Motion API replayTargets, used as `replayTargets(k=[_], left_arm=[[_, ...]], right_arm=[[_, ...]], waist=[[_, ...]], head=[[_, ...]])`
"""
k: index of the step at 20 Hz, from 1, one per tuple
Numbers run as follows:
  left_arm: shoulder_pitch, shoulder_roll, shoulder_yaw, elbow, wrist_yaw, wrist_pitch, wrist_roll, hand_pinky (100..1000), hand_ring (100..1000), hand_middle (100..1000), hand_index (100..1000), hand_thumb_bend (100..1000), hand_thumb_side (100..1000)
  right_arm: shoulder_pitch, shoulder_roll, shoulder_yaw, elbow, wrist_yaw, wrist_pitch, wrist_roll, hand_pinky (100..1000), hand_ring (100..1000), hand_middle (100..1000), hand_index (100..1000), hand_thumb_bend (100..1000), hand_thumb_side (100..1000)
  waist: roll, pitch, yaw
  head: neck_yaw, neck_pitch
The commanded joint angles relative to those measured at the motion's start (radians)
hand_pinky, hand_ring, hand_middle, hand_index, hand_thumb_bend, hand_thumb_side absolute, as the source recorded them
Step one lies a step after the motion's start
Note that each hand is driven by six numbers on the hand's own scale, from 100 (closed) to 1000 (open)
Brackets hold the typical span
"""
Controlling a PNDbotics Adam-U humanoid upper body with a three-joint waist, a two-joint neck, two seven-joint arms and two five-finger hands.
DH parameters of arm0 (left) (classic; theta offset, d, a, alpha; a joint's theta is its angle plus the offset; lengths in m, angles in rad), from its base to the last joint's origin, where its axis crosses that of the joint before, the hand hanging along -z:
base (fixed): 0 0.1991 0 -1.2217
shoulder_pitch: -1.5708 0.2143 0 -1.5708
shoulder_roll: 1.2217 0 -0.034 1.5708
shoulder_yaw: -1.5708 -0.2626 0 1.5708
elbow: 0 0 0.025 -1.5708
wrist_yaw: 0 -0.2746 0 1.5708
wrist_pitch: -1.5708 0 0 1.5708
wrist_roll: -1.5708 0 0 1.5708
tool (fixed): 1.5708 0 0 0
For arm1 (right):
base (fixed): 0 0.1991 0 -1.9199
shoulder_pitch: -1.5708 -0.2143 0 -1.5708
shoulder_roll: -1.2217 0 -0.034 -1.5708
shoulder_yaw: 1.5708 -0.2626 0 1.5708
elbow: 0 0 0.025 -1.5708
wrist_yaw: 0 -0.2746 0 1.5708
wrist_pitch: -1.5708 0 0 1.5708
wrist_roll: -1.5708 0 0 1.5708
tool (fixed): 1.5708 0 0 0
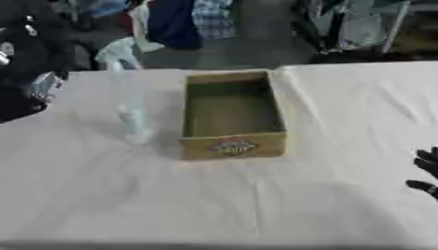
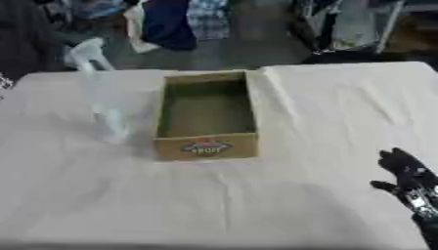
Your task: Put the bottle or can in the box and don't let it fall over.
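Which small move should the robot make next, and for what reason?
Probably bring the left hand toward the clear bottle. The bottle stands upright on the table, left of the empty box, not yet held. The right hand rests open, far off.

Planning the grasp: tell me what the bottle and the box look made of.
Bottle: apparently clear plastic; the cloth shows through it, and it looks pale and glossy.
Box: likely cardboard; matte brown walls, open top, printed label on the front. The blur leaves both unsure.
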Motion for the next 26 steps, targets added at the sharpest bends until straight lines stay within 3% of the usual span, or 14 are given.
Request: replayTargets(k=[1, 7, 11, 19, 26], left_arm=[[-0.039, 0.102, -0.004, 0.022, 0.051, 0.047, -0.032, 805, 1000, 799, 909, 100, 929], [-0.177, 0.250, -0.080, 0.170, 0.145, 0.116, -0.126, 806, 1000, 800, 906, 100, 952], [-0.282, 0.293, -0.148, 0.268, 0.183, 0.136, -0.192, 807, 1000, 803, 903, 100, 964], [-0.449, 0.263, -0.269, 0.466, 0.176, 0.148, -0.316, 813, 1000, 825, 908, 130, 980], [-0.564, 0.206, -0.318, 0.643, 0.096, 0.075, -0.427, 818, 1000, 834, 908, 169, 960]], right_arm=[[-0.010, -0.020, 0.004, -0.008, -0.001, -0.001, 0.004, 811, 1000, 952, 1000, 100, 680], [-0.011, -0.025, 0.011, -0.006, -0.001, -0.001, 0.011, 811, 1000, 952, 1000, 100, 680], [-0.012, -0.028, 0.015, -0.004, -0.003, -0.001, 0.015, 811, 1000, 952, 1000, 100, 681], [-0.015, -0.030, 0.023, -0.001, -0.004, 0.000, 0.024, 811, 1000, 952, 1000, 100, 684], [-0.015, -0.028, 0.026, 0.000, -0.004, 0.000, 0.028, 811, 1000, 953, 1000, 100, 688]], waist=[[0.003, -0.008, -0.005], [0.007, -0.012, -0.024], [0.009, -0.014, -0.035], [0.011, -0.014, -0.051], [0.009, -0.013, -0.054]], head=[[0.003, -0.010], [0.012, -0.010], [0.019, -0.013], [0.027, -0.013], [0.032, -0.011]])
